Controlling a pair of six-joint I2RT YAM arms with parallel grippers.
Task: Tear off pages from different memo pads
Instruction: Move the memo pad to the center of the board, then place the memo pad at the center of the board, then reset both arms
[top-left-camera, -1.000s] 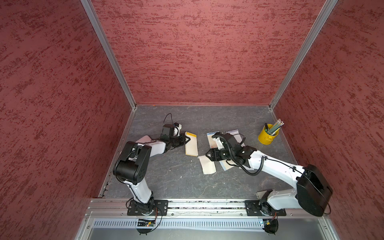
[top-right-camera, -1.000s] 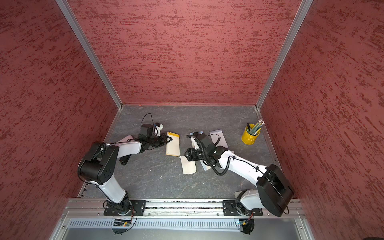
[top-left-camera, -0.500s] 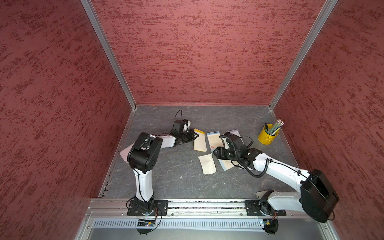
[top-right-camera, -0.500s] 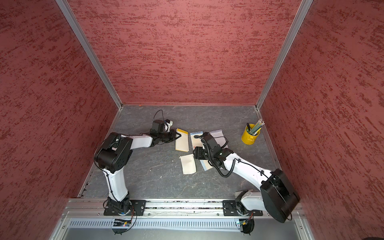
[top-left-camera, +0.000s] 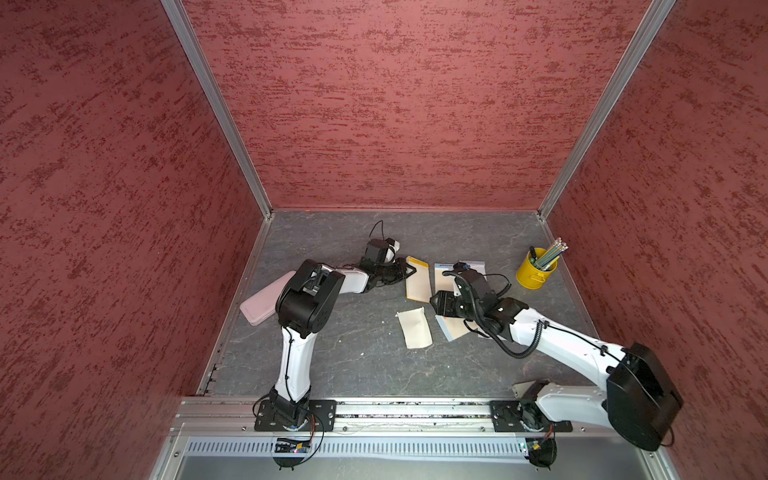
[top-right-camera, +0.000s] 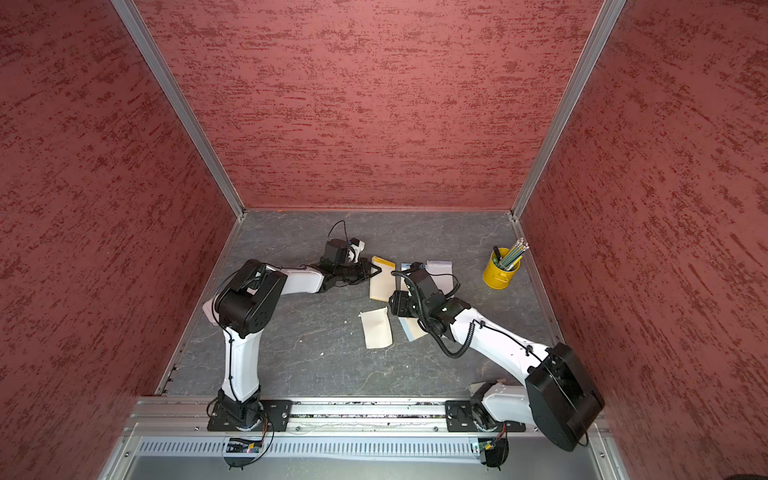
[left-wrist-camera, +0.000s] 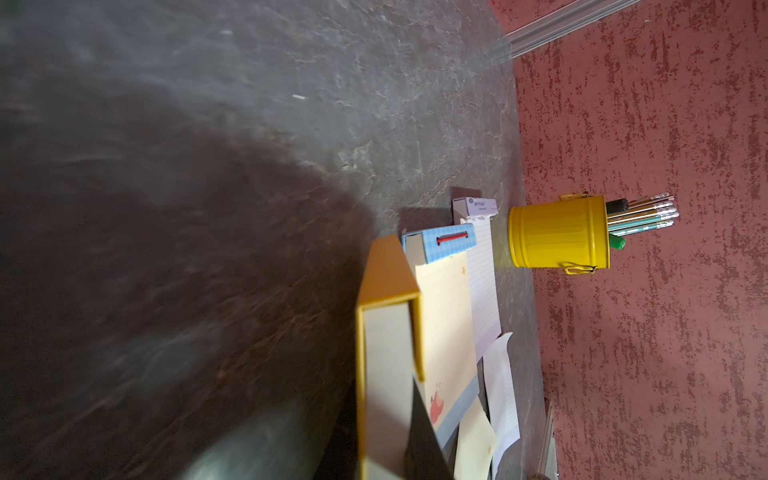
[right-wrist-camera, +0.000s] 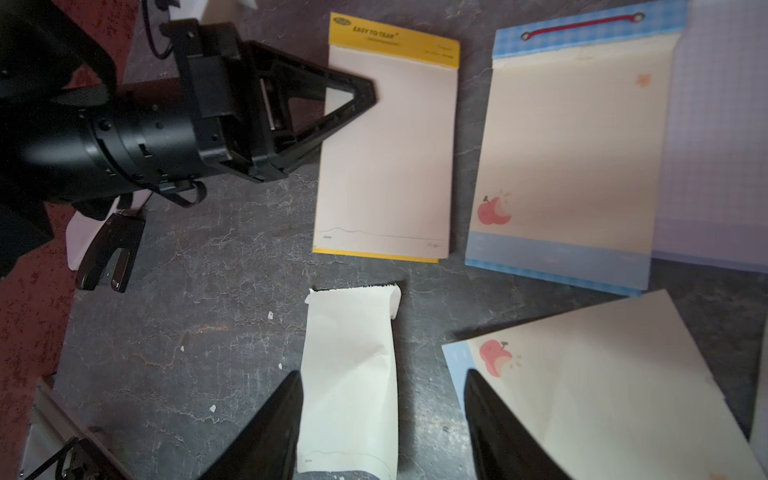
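Observation:
Three memo pads lie side by side. The yellow-banded pad (top-left-camera: 417, 284) (right-wrist-camera: 390, 158) is leftmost, the blue-bordered apple pad (right-wrist-camera: 569, 158) is in the middle, and the lavender pad (top-left-camera: 474, 266) (right-wrist-camera: 719, 145) is on the right. My left gripper (top-left-camera: 409, 271) (top-right-camera: 376, 270) (left-wrist-camera: 386, 436), rolled on its side, is shut on the yellow-banded pad's left edge. A plain cream page (top-left-camera: 414, 328) (right-wrist-camera: 349, 374) and an apple page (top-left-camera: 451, 331) (right-wrist-camera: 602, 374) lie loose in front of the pads. A lavender page (left-wrist-camera: 503, 395) lies beside them. My right gripper (top-left-camera: 436, 303) (right-wrist-camera: 382, 415) hovers open over the plain page, holding nothing.
A yellow can (top-left-camera: 536, 272) (top-right-camera: 500, 272) of pencils stands at the back right near the wall. A pink case (top-left-camera: 266, 301) lies by the left wall, partly under my left arm. Both arms reach in low over the grey floor (top-left-camera: 357, 357).
My left gripper has slid right, and the yellow-banded pad has come with it, closer to the blue-bordered pad. My right gripper drew a little right. The loose pages stayed put.

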